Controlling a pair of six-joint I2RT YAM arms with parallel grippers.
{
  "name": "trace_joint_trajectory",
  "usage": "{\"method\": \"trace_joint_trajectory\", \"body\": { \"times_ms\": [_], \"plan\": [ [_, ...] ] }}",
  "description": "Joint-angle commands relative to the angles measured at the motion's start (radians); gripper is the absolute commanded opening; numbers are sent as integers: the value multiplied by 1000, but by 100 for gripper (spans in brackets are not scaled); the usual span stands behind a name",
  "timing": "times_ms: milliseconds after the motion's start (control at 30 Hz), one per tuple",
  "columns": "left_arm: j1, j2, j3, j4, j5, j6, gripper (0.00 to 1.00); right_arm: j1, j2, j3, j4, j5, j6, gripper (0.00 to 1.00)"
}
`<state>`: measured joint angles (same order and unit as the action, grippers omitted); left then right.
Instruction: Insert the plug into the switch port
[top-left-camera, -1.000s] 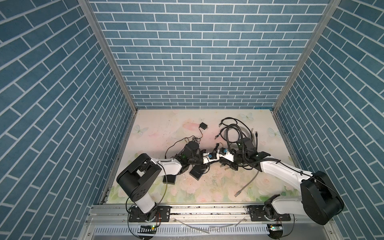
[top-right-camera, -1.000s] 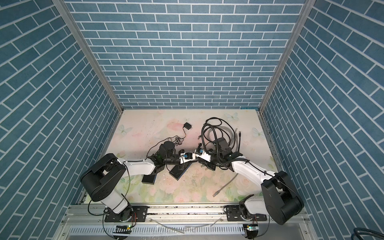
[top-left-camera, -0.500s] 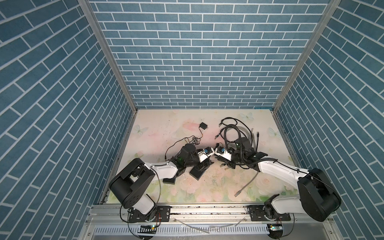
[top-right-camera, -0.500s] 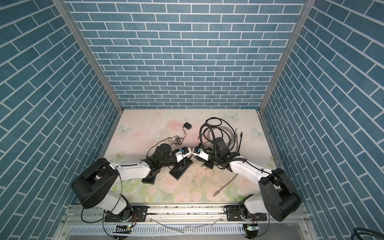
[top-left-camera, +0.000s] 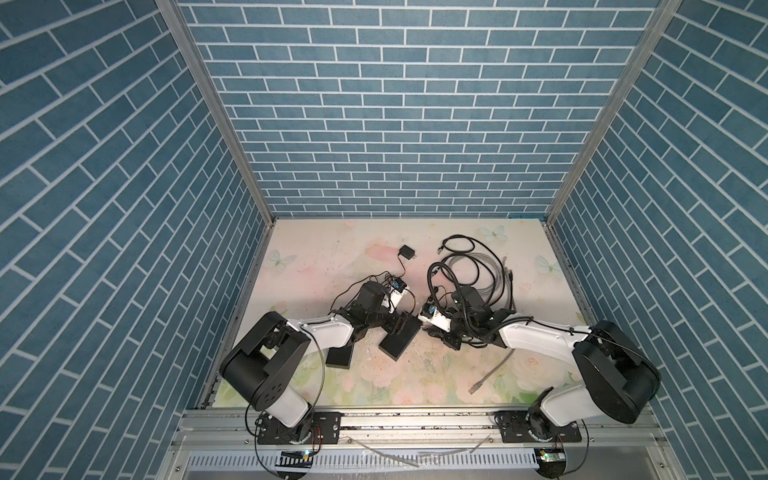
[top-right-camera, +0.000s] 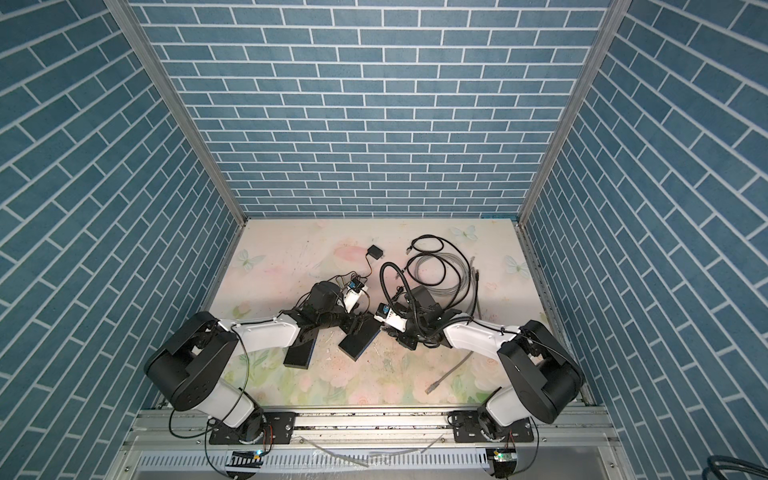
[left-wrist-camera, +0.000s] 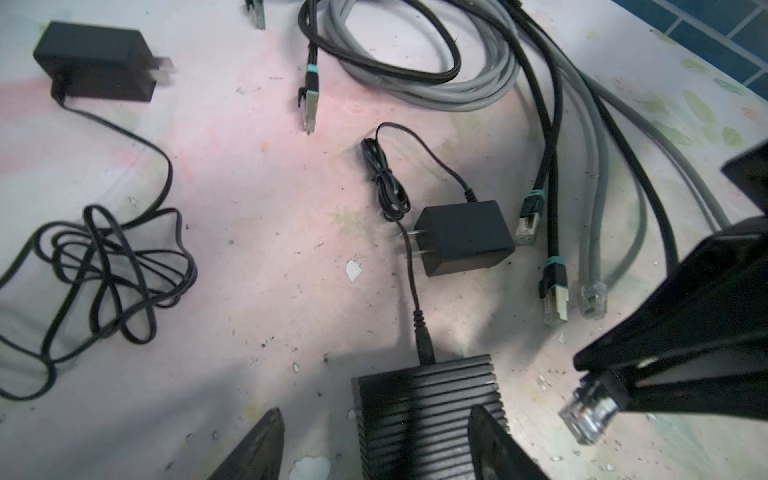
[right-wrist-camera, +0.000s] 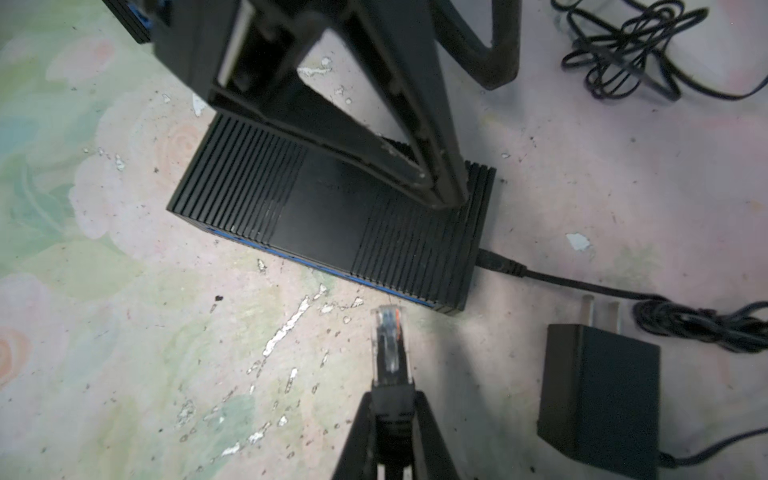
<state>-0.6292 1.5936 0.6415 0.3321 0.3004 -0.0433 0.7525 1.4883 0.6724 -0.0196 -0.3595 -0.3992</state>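
The floral bench (top-left-camera: 316, 266) carries the black switch (right-wrist-camera: 328, 208), lying flat. The left jaws have just spread and now stand wide over its cable end (probably to brace it). The right jaws pinch the clear plug (right-wrist-camera: 388, 345), just short of the switch's blue port side.

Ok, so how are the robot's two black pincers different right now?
The left gripper is open, fingers spread over the black ribbed switch box; the right gripper is shut on the clear plug with a black boot. The left grips nothing; the right carries a cable end. The left hangs above the box's top; the right aims its plug at the box's blue-edged side. Both are black with tapered fingers.
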Motion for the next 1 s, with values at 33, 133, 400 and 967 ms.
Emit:
{"method": "trace_joint_trajectory", "body": {
  "times_ms": [33, 133, 400, 967],
  "plan": [
    [9, 43, -25, 109, 10, -101, 70, 33, 38, 4, 20, 92, 97, 0],
    [9, 72, -25, 159, 32, -134, 70, 46, 50, 5, 20, 131, 115, 0],
    [8, 94, -45, 222, 66, -176, 70, 58, 91, 30, 6, 196, 157, 0],
    [6, 116, -29, 115, 86, -185, 65, 88, 155, 53, 103, 224, 217, 0]
  ]
}}
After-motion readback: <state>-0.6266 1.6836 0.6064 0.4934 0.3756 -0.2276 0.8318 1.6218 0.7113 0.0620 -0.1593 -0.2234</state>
